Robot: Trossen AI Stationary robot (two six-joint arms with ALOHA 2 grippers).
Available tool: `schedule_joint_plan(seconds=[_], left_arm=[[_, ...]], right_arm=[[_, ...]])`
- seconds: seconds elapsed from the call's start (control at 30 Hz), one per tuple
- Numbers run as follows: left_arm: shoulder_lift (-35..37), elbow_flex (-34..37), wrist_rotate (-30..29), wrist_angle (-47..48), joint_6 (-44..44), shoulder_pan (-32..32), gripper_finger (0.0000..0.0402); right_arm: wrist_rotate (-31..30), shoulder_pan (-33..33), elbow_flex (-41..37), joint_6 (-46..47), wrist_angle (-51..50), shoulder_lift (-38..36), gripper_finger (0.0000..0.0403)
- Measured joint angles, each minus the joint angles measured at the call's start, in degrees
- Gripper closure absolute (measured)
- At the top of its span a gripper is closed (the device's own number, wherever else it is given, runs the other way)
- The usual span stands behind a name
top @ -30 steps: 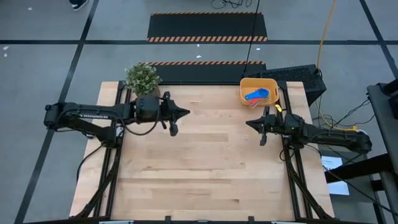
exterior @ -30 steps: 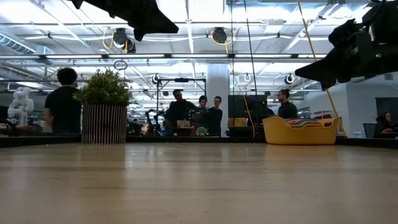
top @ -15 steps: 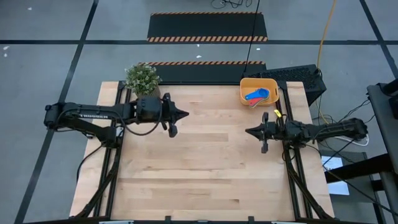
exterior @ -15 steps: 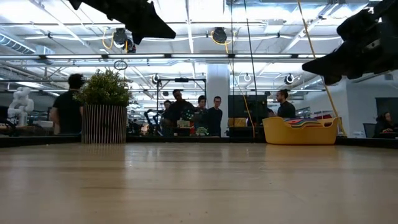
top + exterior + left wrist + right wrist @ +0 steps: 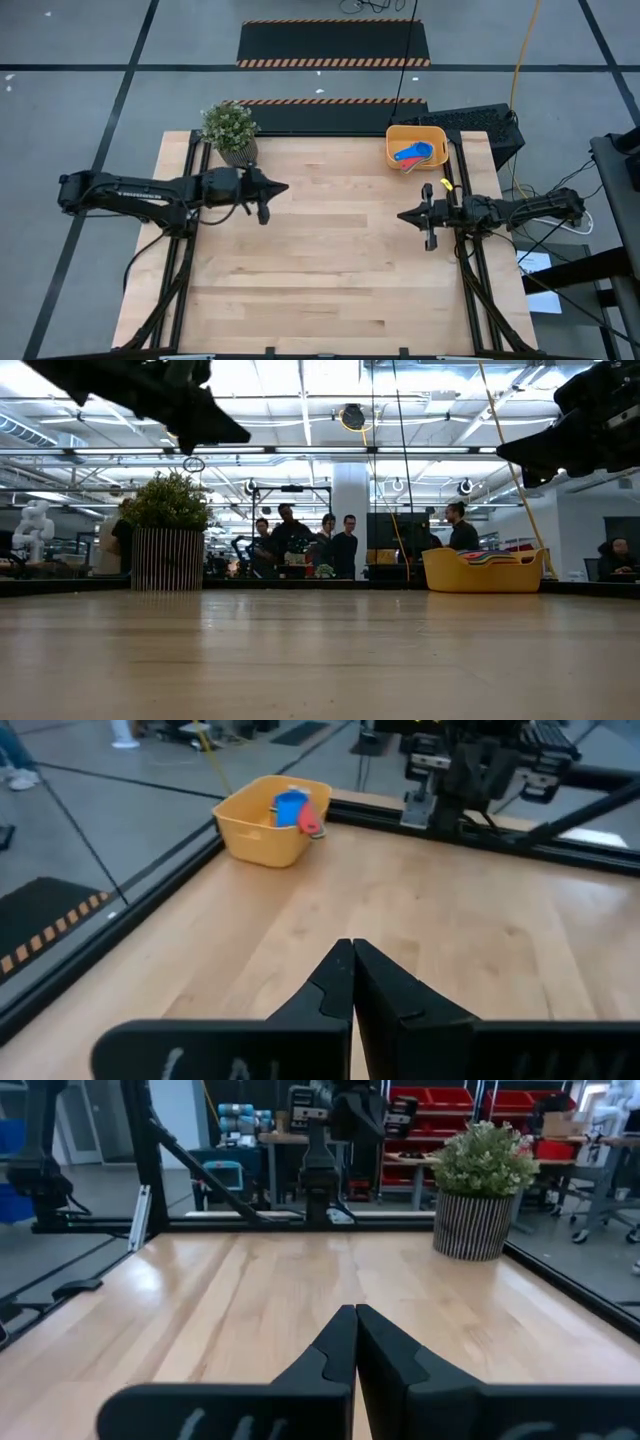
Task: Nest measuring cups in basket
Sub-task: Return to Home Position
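Over the bench's (image 5: 320, 270) left half, left arm (image 5: 140, 190) stretched level, reaching in from the left edge toward the middle. Just beyond it, at the far left corner, potted plant (image 5: 229, 125) upright in a ribbed pot, near the arm but apart from it. At the arm's end, left tool (image 5: 285, 186) raised above the wood and pointing right, its two dark fingers pressed together tip to tip, with nothing held between them.

Beyond the bench in the low view, people (image 5: 300, 545) standing in the room, seen between the plant and the basket.

Toward the right edge, right tool (image 5: 400, 215) raised above the wood as well, pointing left at the left tool and well apart from it. Fingers closed flat against each other, gripping nothing. Right arm (image 5: 520, 212) running off past the right edge of the bench.

At the far right corner, basket (image 5: 415, 129) flat on the bench, near the right tool but not touching it. Inside it, measuring cups (image 5: 408, 154) nested together: blue bowl uppermost, teal rim just beside it, red handle poking over the side nearest the bench's middle. Other colours too hidden to tell apart.
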State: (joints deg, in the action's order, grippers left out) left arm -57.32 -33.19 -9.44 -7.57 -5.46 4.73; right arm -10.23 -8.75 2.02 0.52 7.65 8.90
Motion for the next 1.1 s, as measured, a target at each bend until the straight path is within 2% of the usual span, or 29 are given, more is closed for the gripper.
schedule_joint_plan(seconds=[0.23, 0.4, 0.7, 0.97, 1.1], left_arm=[[8.9, 6.2, -2.0, 0.2, 0.4, 0.0, 0.0399], [12.4, 10.4, -2.2, 0.3, -0.3, 0.0, 0.0399], [13.6, 13.7, -2.7, 0.3, -1.3, -0.9, 0.04], [13.7, 13.7, -3.7, 6.5, -1.6, -1.0, 0.04], [13.9, 13.7, -3.7, 7.1, -2.1, -1.0, 0.04]], right_arm=[[0.0, 0.0, 0.0, 0.0, -2.8, -0.3, 0.0403], [0.0, 0.0, 0.0, -8.2, -4.6, -0.3, 0.0403], [0.0, 0.0, 0.0, -11.5, -4.2, -0.3, 0.0403], [0.0, 0.0, 0.0, -15.0, -3.9, -1.5, 0.0403], [3.0, 0.0, 0.0, -16.4, -3.9, -3.9, 0.0403]])
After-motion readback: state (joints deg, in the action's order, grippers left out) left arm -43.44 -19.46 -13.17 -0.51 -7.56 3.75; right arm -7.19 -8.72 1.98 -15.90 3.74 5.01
